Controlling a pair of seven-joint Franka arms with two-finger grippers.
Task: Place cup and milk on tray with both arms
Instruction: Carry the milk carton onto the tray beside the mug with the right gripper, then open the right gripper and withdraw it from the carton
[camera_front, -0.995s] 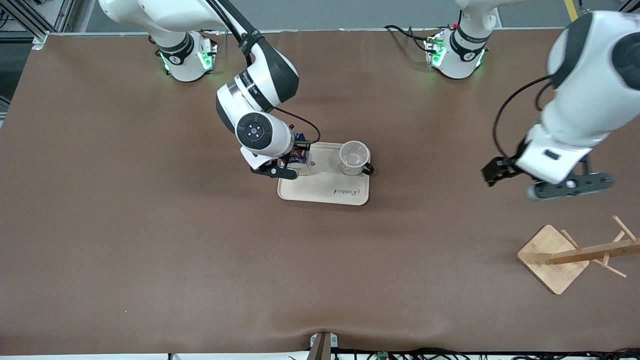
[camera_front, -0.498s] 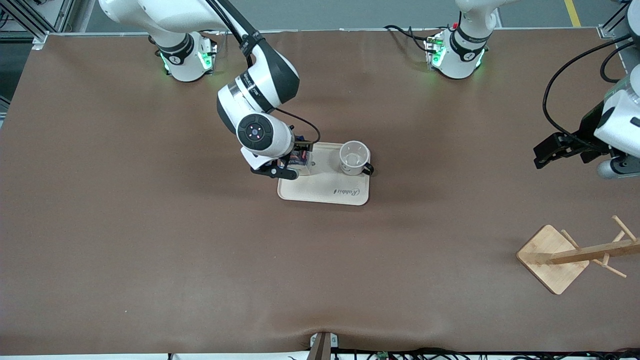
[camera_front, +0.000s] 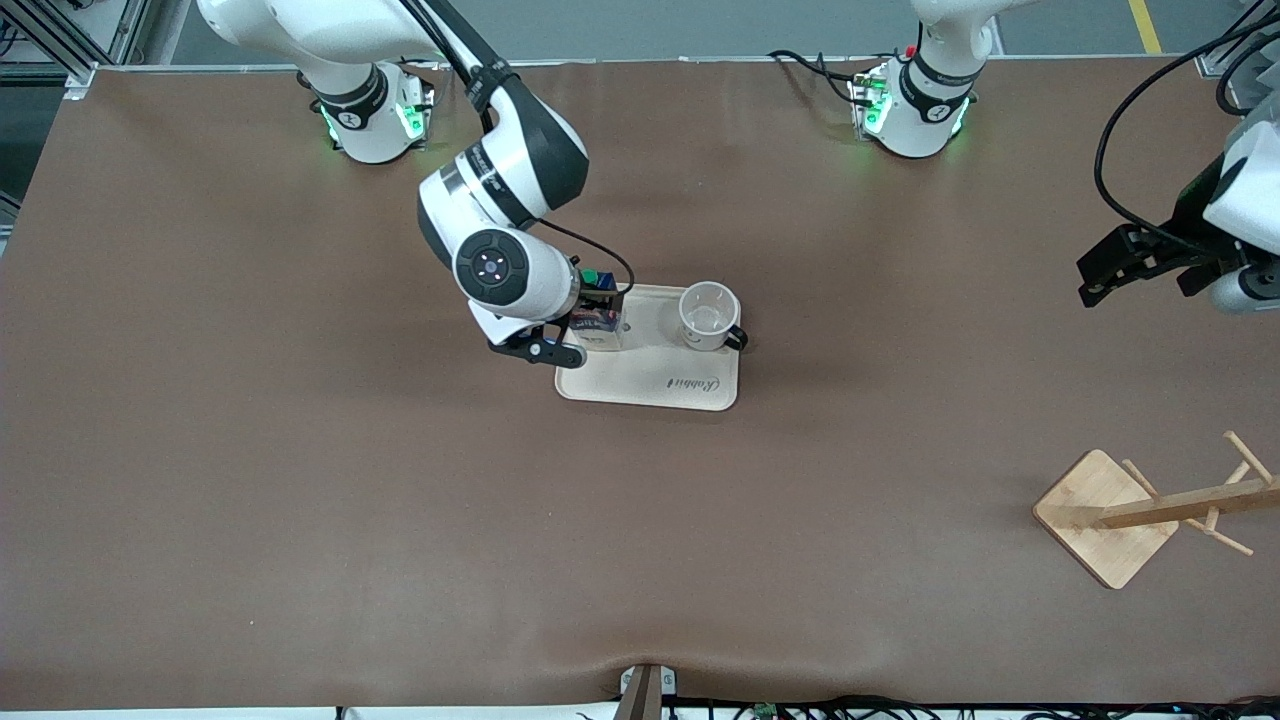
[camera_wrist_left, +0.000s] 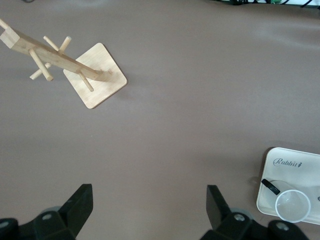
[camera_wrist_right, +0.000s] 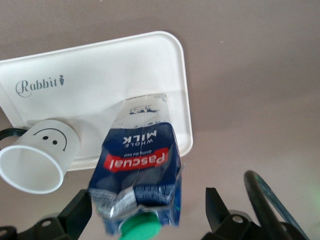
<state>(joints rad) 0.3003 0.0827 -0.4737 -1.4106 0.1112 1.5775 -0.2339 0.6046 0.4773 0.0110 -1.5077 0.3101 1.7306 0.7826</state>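
Milk (camera_front: 596, 322) stood on tray (camera_front: 650, 385) near right-arm edge, beside cup (camera_front: 708, 316). Right tool (camera_wrist_right: 145, 215) spread wide around milk, not gripping. Left tool (camera_wrist_left: 147, 207) wide open, empty, over bare tabletop (camera_front: 300, 500).

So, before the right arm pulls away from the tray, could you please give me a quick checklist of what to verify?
1. Milk carton standing upright on the tray: ok.
2. Right claw open, its fingers either side of the carton and apart from it: ok.
3. Cup upright on the tray, beside the carton and not touching it: ok.
4. Carton fully inside the tray's rim: ok, though it stands close to the edge toward the right arm's end.
5. Left claw open, holding nothing, over bare table toward the left arm's end: ok.
6. Wooden rack well away from the tray: ok.
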